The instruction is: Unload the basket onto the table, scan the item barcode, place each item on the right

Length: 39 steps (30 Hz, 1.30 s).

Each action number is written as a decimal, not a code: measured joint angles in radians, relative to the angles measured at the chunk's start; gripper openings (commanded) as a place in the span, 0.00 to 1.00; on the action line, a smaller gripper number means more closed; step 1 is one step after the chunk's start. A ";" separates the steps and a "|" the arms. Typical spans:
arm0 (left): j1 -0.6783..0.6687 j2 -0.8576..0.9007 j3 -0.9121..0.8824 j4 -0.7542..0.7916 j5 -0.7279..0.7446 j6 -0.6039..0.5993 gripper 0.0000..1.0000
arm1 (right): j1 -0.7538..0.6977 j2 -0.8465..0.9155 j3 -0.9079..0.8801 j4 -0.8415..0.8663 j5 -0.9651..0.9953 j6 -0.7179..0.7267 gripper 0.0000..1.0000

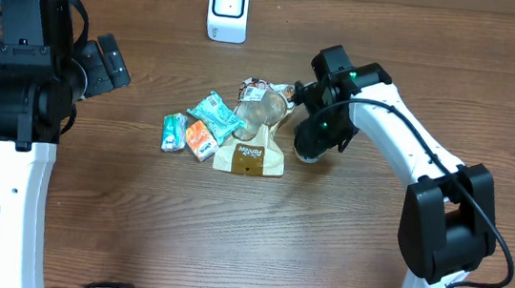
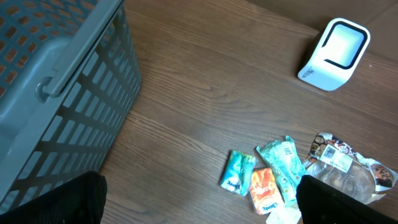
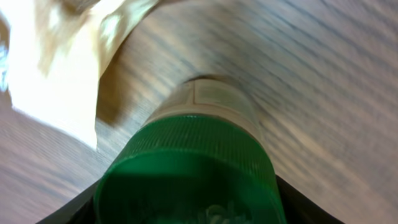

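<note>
My right claw (image 3: 185,208) is opening around the green-capped jar (image 3: 196,149), just past half width; my left claw (image 2: 202,200) gapes wide, holding nothing.

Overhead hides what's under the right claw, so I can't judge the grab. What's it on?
Observer: Right wrist shows a bottle with a green cap, next to the bag. The cap fills the right claw.
Operator: Gripped?
Observer: No: both fingers are opening around the cap.
Operator: Barcode showing?
Observer: No, only a blurred pale label below the cap.
</note>
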 measured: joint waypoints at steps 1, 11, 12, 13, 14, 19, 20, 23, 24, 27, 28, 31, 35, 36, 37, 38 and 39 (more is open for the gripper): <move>0.000 0.000 0.000 0.000 0.000 0.000 1.00 | 0.000 0.000 0.000 0.000 0.000 -0.059 0.67; 0.000 0.000 0.000 0.000 0.000 0.000 0.99 | -0.018 0.011 0.000 0.007 0.001 -0.335 0.74; 0.000 0.000 0.000 0.000 0.000 0.000 1.00 | -0.024 0.015 0.000 0.007 0.000 -0.317 0.77; 0.000 0.000 0.000 0.000 0.000 0.000 0.99 | -0.028 0.017 0.000 0.007 -0.001 -0.288 0.79; 0.000 0.000 0.000 0.000 0.000 0.000 0.99 | -0.032 0.017 0.000 0.007 0.000 -0.253 0.80; 0.000 0.000 0.000 0.000 0.000 0.000 0.99 | -0.033 0.018 0.002 0.007 0.000 -0.071 0.88; 0.000 0.000 0.000 0.000 0.000 0.000 0.99 | -0.033 0.018 0.002 0.008 0.000 -0.038 0.89; 0.000 0.000 0.000 0.000 0.000 0.000 1.00 | -0.033 0.018 0.002 0.015 -0.002 0.023 0.92; 0.000 0.000 0.000 0.000 0.000 0.000 1.00 | -0.033 0.018 0.002 0.018 -0.007 0.037 0.91; 0.000 0.000 0.000 0.000 0.000 0.000 0.99 | -0.033 0.018 0.002 0.033 -0.021 0.064 0.91; 0.000 0.000 0.000 0.000 0.000 0.000 1.00 | -0.033 0.018 0.002 0.037 -0.024 0.069 0.90; 0.000 0.000 0.000 0.000 0.000 0.000 0.99 | -0.033 0.018 0.002 0.058 -0.027 0.080 0.89; 0.000 0.000 0.000 0.000 0.000 0.000 1.00 | -0.033 0.018 0.000 0.093 -0.030 0.089 0.78; 0.000 0.000 0.000 0.000 0.000 0.000 1.00 | -0.033 0.018 0.000 0.095 -0.031 0.091 0.75; 0.000 0.000 0.000 0.000 0.000 0.000 1.00 | -0.032 0.018 -0.001 0.095 -0.032 0.093 0.73; 0.000 0.000 0.000 0.000 0.000 0.000 1.00 | -0.032 0.019 -0.002 0.097 -0.032 0.093 0.72; 0.000 0.000 0.000 0.000 0.000 0.000 1.00 | -0.032 0.019 -0.003 0.098 -0.032 0.093 0.72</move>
